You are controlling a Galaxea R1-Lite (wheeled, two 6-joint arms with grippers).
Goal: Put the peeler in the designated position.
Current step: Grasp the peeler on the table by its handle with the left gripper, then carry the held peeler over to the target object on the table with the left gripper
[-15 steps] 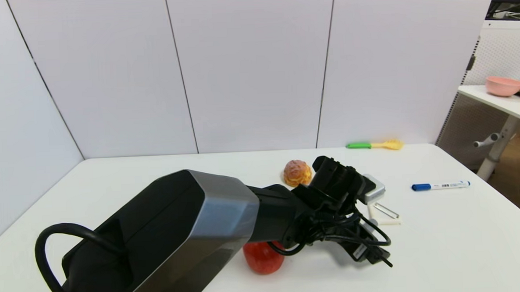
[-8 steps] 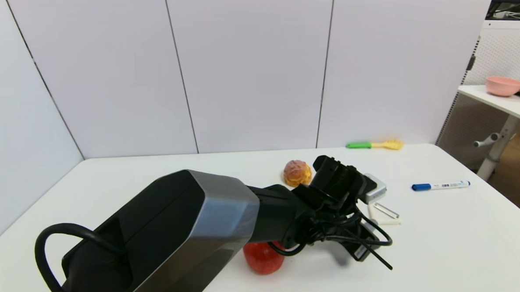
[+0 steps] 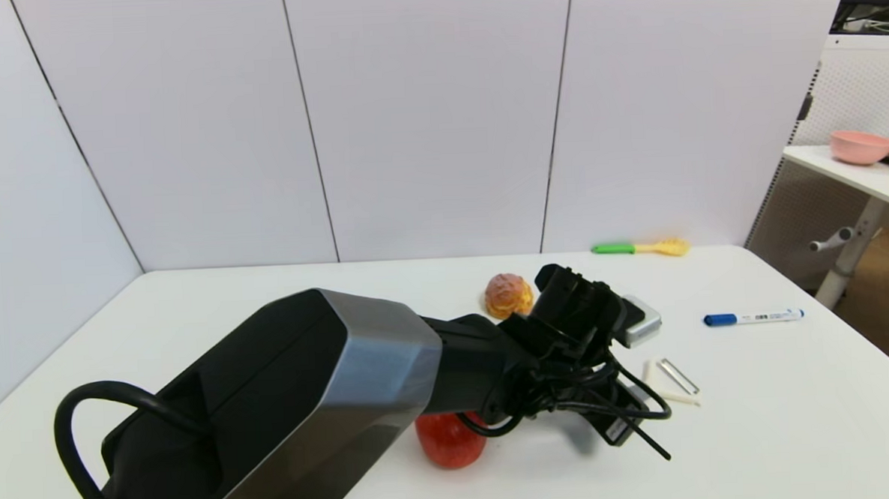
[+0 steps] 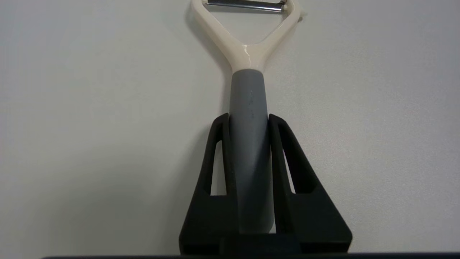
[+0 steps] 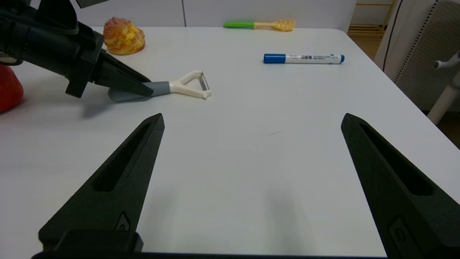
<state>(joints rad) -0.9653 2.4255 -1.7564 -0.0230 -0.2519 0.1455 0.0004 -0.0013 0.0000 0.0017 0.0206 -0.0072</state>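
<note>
A white table (image 3: 767, 430) stands against pale wall panels, with a second table carrying a pink bowl (image 3: 860, 146) off past its right edge. The left gripper (image 4: 248, 118) is clenched on the peeler (image 4: 248, 144): both fingers (image 4: 215, 151) press the grey handle from either side. The peeler's long axis runs straight out of the gripper, in line with the fingers, forked head and blade leading toward the right edge of the table. In the right wrist view the peeler (image 5: 172, 88) lies low, at or just above the tabletop, roughly mid-table; whether it touches I cannot tell. The right gripper (image 5: 251, 144) waits near the front edge, fingers spread wide and grasping nothing, well apart from the peeler. Judged from this, the placing falls to the left arm, and the bare patch beyond the blade is the likely spot.

Count: one peeler, one marker (image 3: 753, 317), one green-handled utensil (image 3: 639, 248) at the back edge, one puff pastry (image 3: 508, 295), one red fruit (image 3: 450, 440).
</note>
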